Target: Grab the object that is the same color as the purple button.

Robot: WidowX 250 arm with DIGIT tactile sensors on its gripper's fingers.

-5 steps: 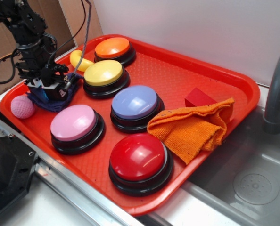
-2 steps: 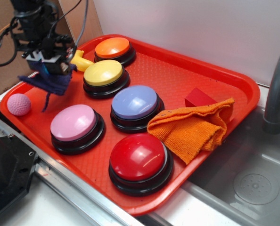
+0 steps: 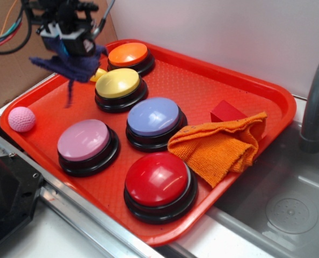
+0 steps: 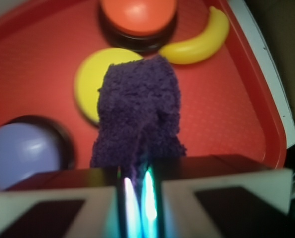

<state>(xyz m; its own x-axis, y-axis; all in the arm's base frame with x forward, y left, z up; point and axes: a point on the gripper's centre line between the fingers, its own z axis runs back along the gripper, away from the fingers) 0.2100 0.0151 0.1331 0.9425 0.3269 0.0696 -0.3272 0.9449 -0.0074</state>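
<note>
Dangling purple rag point(image 3: 68, 63) from gripper point(image 3: 69, 47).

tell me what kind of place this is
Probably a lab's toy kitchen counter: a red tray of big dome buttons sits beside a metal sink and grey faucet, with cardboard behind the robot arm.
</note>
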